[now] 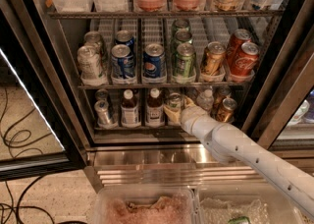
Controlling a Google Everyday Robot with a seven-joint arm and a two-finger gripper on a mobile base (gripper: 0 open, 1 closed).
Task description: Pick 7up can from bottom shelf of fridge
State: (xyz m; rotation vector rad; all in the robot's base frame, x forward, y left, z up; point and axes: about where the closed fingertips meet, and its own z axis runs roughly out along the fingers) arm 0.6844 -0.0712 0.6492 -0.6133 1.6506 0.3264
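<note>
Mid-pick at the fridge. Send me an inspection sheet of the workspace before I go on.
Surface: bottom shelf, stocked across its width.
Job's things: 7up can upright near mid-shelf, with brown bottles on one side and a clear bottle on the other; fridge door open.
Clutter: silver can and gold cans on the same shelf; soda cans on the rack above.
Grippers: gripper reaches inside the bottom shelf, at the 7up can.
Cables: black cables on the floor beside the open door.
Surroundings: clear bins in front of the fridge base.
</note>
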